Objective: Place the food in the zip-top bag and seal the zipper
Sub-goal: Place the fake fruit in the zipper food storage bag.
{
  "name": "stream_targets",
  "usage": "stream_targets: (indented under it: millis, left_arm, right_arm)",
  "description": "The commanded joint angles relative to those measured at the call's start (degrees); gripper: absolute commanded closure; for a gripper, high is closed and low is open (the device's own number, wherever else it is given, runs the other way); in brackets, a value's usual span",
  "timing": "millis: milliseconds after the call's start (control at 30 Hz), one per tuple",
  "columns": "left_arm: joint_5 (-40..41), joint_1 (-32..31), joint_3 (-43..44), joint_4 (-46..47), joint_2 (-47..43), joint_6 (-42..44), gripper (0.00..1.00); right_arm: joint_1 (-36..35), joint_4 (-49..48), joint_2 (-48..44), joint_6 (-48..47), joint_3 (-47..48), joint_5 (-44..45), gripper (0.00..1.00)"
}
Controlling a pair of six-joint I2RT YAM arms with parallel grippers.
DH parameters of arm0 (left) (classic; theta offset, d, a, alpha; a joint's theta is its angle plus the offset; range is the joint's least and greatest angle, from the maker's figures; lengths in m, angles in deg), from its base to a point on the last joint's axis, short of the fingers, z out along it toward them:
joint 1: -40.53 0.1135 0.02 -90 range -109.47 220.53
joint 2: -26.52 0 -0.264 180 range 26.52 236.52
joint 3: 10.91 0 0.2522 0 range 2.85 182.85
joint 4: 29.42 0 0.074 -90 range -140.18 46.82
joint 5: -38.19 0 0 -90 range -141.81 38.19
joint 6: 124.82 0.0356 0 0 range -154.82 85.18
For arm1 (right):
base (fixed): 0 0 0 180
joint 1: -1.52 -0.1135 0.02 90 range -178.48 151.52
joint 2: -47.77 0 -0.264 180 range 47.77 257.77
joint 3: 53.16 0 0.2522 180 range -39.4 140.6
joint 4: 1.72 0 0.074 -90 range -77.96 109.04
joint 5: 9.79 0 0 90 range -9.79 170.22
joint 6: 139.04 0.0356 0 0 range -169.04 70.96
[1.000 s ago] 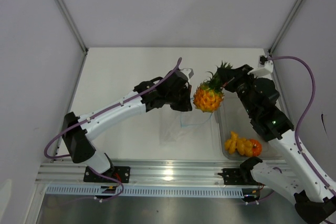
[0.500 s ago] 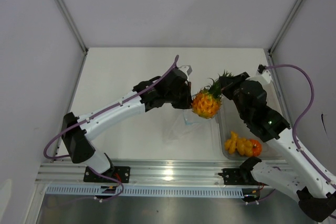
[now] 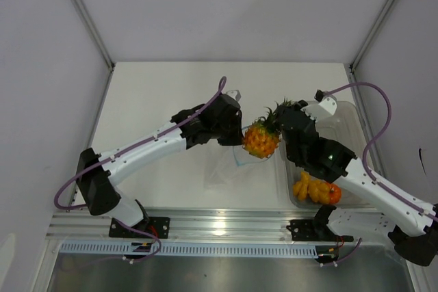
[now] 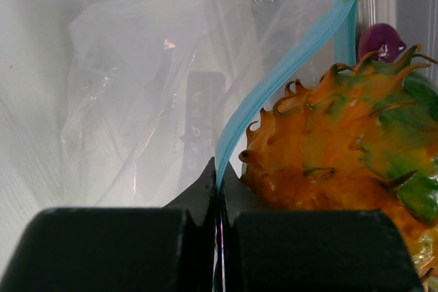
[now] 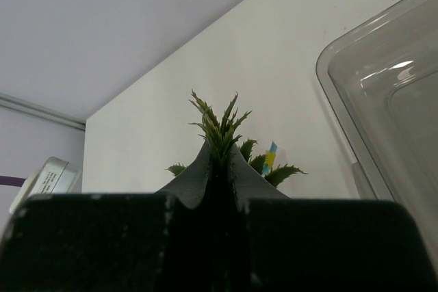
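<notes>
The clear zip-top bag [image 3: 229, 165] hangs from my left gripper [image 3: 236, 135], which is shut on its teal-blue zipper strip [image 4: 274, 90]; the bag body [image 4: 137, 100] spreads below in the left wrist view. My right gripper [image 3: 282, 115] is shut on the green crown [image 5: 220, 128] of the yellow-orange pineapple [image 3: 260, 138] and holds it in the air right beside the bag's mouth. The pineapple's body [image 4: 342, 148] touches the strip's right side. Lumpy orange pieces [image 3: 309, 187] and a red-orange one [image 3: 332, 193] lie in the grey bin. A magenta-purple one [image 4: 381, 40] shows behind the pineapple.
The grey translucent bin [image 3: 349, 117] stands at the right, next to the bag; its rim [image 5: 356, 52] shows in the right wrist view. The enclosure's white walls and metal posts [image 3: 85, 15] ring the table. The aluminium rail [image 3: 219, 223] runs along the near edge.
My right gripper has carried the pineapple left and toward the near edge, closer to the bag's mouth. My left gripper has shifted slightly left with the zipper strip.
</notes>
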State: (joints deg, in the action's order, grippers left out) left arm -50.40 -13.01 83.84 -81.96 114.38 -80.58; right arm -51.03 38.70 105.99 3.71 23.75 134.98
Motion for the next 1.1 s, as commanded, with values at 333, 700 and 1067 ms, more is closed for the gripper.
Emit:
stream_targets:
  millis: [333,700,1067]
  left_arm:
    - [0.79,-0.34,0.83,9.17,-3.92,-6.71,0.99]
    - [5.88,-0.34,1.10,7.15,-5.50,-3.20,1.00]
    - [-0.36,-0.78,1.28,10.13,-2.43,-7.15,0.99]
  right_arm:
    - [-1.23,-6.54,-8.47,-12.06,-11.48,-4.06,1.00]
    - [-0.88,-0.90,-7.50,-20.29,-9.10,0.79,1.00]
    - [-1.14,-1.44,-3.29,-2.41,-7.35,-1.51,1.00]
